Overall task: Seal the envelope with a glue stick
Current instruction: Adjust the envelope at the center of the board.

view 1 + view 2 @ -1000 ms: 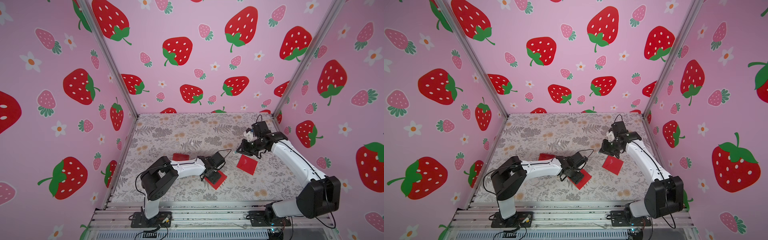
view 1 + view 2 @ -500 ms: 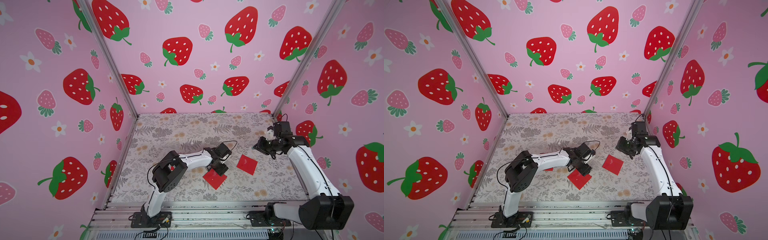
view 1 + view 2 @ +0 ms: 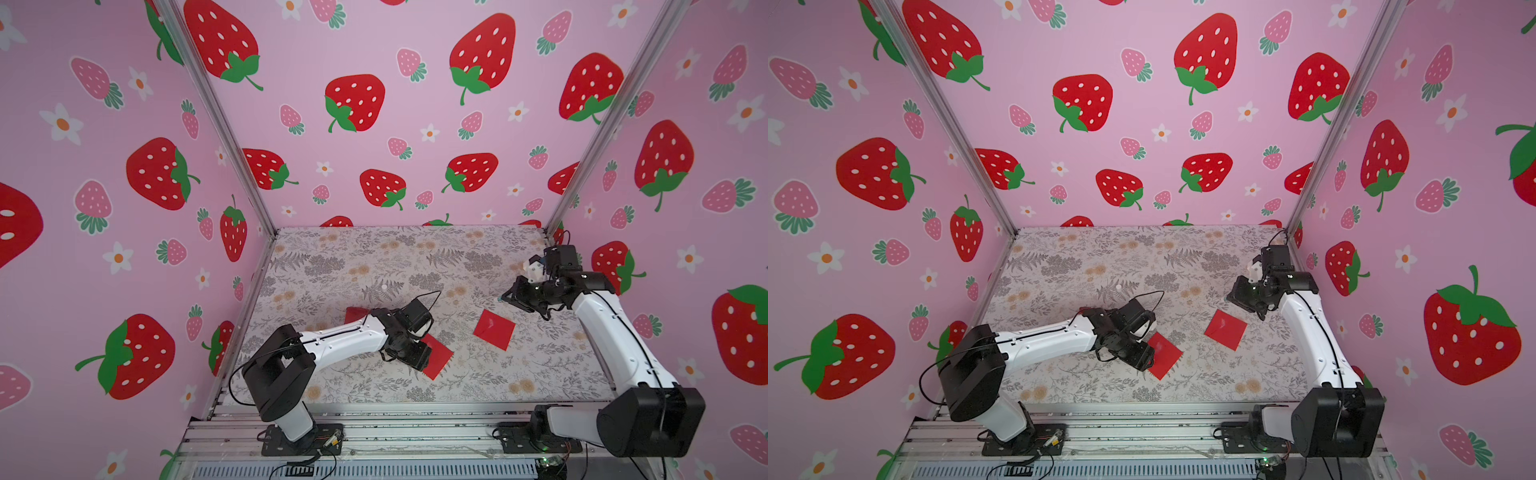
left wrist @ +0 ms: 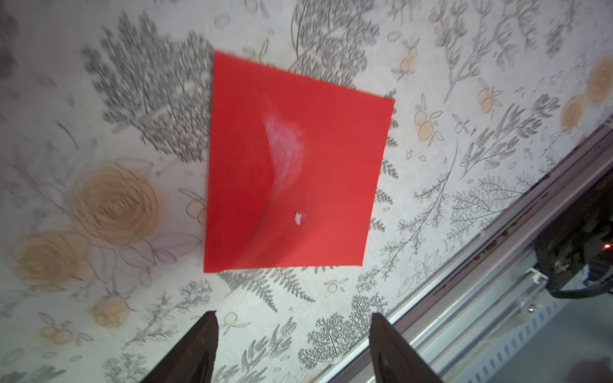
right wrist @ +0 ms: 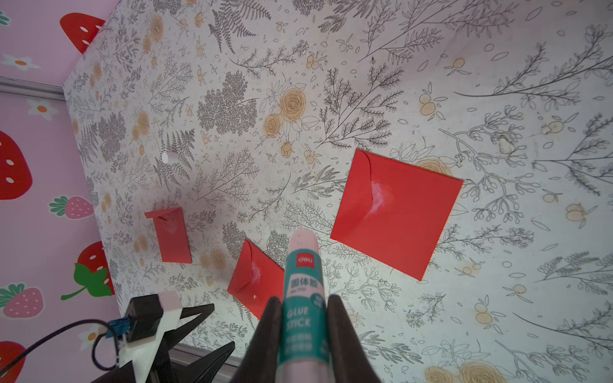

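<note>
Glue stick [image 5: 300,298] sits clamped in right jaws, left jaws apart near envelope [image 4: 331,199] edge.

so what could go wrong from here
1. The glue stick is clamped in the shut right hand with its tip bare. If that arm dips low, it might smear the floral table cover.
2. The red envelope below the open left hand has a white glue smear beside its flap edge. Pressing there could foul that hand, and the flap may not hold.
</note>
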Action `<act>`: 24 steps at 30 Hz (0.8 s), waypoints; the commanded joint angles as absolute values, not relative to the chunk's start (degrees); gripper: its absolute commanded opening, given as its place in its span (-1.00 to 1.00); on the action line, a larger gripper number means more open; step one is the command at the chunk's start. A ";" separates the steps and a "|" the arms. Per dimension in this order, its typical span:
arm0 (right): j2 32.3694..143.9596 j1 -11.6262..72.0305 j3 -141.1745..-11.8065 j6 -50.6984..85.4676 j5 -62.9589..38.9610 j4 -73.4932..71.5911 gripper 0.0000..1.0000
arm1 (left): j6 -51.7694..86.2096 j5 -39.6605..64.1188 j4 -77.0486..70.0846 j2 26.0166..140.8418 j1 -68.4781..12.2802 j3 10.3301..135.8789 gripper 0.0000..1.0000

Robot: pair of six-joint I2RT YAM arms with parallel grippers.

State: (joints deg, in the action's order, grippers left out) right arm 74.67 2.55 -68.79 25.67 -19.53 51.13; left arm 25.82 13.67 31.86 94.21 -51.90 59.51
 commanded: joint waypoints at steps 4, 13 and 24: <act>74.33 2.25 -67.76 25.22 -22.02 50.45 -1.00 | 39.81 20.79 27.02 96.71 -51.55 57.89 0.37; 72.95 2.23 -67.23 24.79 -21.73 50.84 -1.00 | 40.93 21.38 26.45 104.37 -51.02 62.80 0.31; 73.16 2.13 -68.08 23.95 -20.75 51.04 -1.00 | 36.22 20.31 28.02 115.49 -49.80 75.39 0.29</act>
State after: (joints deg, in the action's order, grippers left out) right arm 74.13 2.48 -67.40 25.17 -21.15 50.37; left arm 38.85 21.91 26.52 111.28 -50.17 72.40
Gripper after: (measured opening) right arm 0.213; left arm 0.646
